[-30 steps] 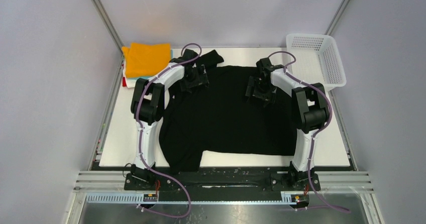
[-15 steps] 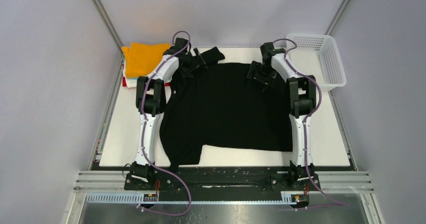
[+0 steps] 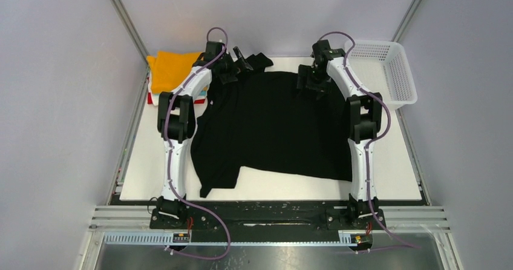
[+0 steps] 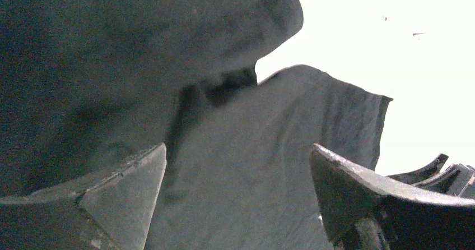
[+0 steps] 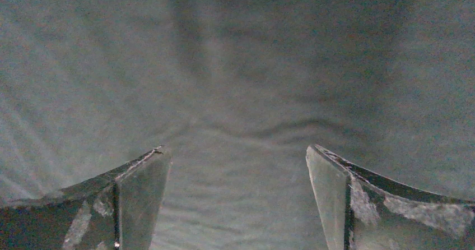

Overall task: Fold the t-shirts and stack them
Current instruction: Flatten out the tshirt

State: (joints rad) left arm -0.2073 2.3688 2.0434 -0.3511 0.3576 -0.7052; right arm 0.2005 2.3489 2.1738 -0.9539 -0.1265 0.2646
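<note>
Because black t-shirt (image 3: 272,125) looks soft, light and limp, best pinch its edge beneath each tool; left tool (image 4: 238,149), right tool (image 5: 235,149) both apart, unclamped.

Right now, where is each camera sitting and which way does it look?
Top: above and behind the arms, looking down at the table; both arms show, bases at the bottom.
Left wrist: on the left arm, looking past the open left gripper at the black shirt and white table.
Right wrist: on the right arm, looking past the open right gripper at black cloth only.
Shared: all three see the black shirt.
</note>
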